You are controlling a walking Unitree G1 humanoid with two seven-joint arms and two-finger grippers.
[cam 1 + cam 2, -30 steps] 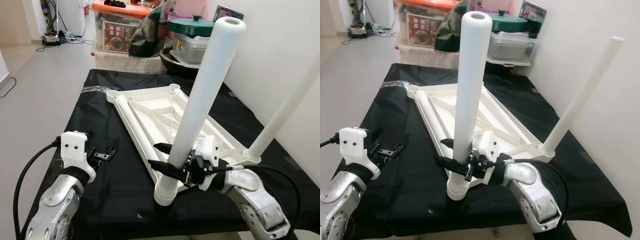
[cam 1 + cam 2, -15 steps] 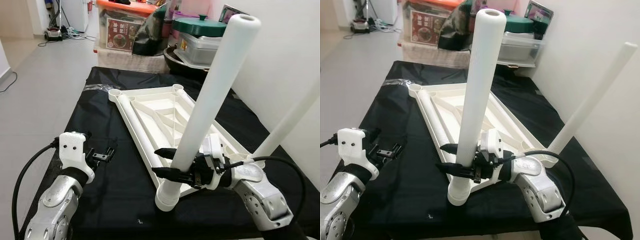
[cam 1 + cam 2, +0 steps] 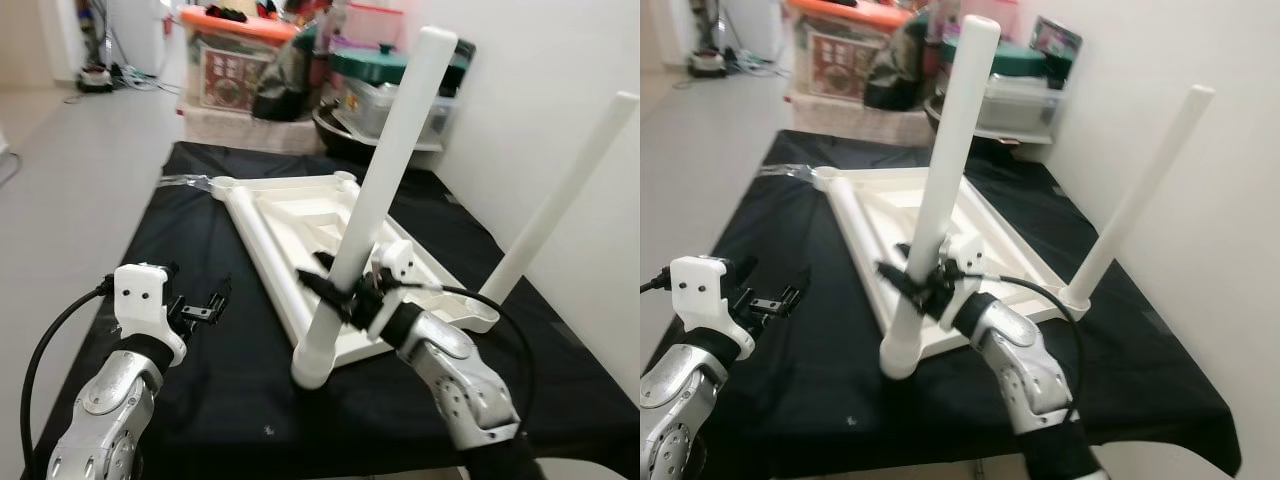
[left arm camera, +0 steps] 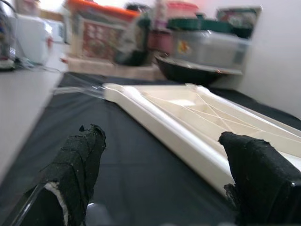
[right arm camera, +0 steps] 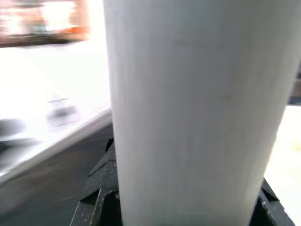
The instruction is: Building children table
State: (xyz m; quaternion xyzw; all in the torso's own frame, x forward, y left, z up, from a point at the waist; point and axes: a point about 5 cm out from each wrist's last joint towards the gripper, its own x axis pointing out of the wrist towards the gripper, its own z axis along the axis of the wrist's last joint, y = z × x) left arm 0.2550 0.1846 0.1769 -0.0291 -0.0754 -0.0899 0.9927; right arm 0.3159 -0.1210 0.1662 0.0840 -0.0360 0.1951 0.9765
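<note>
Right pincer (image 3: pixel 335 296) grips a white leg (image 3: pixel 375 190) low down — the leg stands tilted in the near corner of the upturned top (image 3: pixel 300 215) on the black tabletop (image 3: pixel 200 400); the pincer's far finger is hidden behind it. Left pincer (image 3: pixel 205 308) open, left of the top — apart from it

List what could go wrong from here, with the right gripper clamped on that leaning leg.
1. The leg held by the right gripper leans instead of standing straight in its corner socket; pushing now might jam or pop it out.
2. The tabletop lies loose on the black cloth, and the left gripper hovers apart from it, so the panel could slide.
</note>
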